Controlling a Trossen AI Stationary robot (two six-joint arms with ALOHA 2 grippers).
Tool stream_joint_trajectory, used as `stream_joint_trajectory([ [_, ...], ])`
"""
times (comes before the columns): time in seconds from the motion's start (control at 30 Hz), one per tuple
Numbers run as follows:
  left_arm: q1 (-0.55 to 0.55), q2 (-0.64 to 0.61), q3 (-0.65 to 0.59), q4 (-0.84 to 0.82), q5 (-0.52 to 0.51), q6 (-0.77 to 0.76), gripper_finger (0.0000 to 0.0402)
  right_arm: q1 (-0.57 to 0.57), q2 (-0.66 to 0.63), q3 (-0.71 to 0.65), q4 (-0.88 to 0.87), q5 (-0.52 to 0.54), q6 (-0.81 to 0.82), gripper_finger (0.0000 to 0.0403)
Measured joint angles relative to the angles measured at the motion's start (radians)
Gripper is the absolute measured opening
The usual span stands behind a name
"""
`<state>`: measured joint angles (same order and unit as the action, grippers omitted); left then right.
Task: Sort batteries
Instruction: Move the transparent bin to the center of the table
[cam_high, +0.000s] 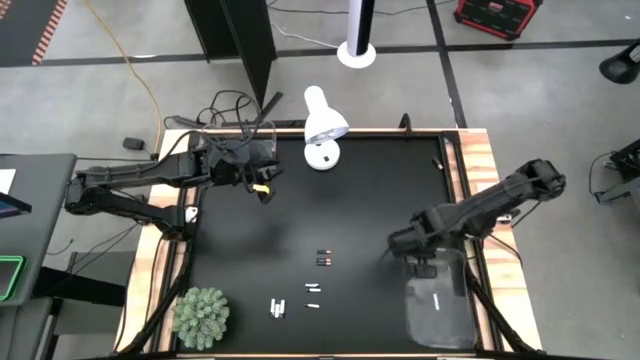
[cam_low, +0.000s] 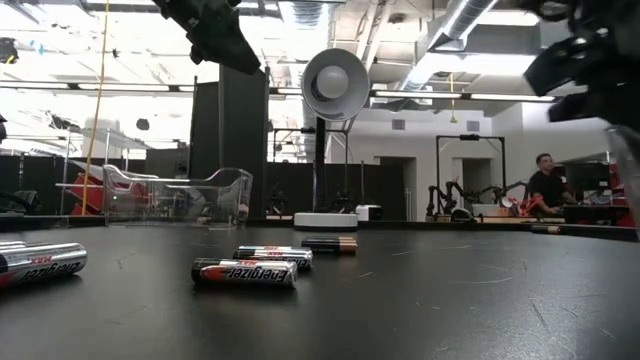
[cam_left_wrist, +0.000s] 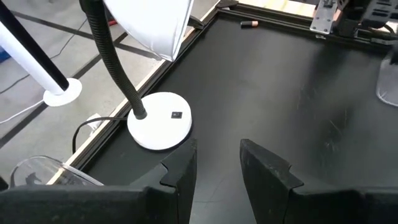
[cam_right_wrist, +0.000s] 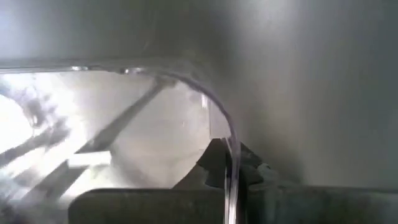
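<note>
**Right gripper clamped on bin rim**

The right gripper (cam_high: 418, 262) was closed on the clear bin (cam_high: 437, 305)'s rim. About ten batteries (cam_high: 322, 257) lay mid-table: three dark, seven white. The left gripper (cam_left_wrist: 216, 163), partly open and empty, hovered near one lamp (cam_high: 324, 130).

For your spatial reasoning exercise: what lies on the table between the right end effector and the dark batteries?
Nothing: in the high view, bare black mat separates the right end effector from the dark batteries.
</note>
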<state>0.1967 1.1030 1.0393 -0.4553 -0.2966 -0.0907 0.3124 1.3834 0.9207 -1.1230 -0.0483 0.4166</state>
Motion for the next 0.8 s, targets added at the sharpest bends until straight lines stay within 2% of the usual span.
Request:
stream_joint_trajectory([
  [0.17,0.0,0.0,0.0,-0.001,0.0,0.001,0.0116,-0.153,0.033,0.03,0.065,0.098,-0.175,0.0009],
  [0.47,0.0,0.0,0.0,-0.003,0.005,0.02,0.0116,-0.428,0.132,0.134,0.162,0.172,-0.451,0.0006],
  [0.67,0.0,0.0,0.0,-0.005,0.006,0.031,0.0116,-0.567,0.231,0.217,0.261,0.181,-0.644,0.0005],
  [0.8,0.0,0.0,0.0,-0.005,0.006,0.031,0.0116,-0.628,0.314,0.298,0.287,0.18,-0.716,0.0005],
])
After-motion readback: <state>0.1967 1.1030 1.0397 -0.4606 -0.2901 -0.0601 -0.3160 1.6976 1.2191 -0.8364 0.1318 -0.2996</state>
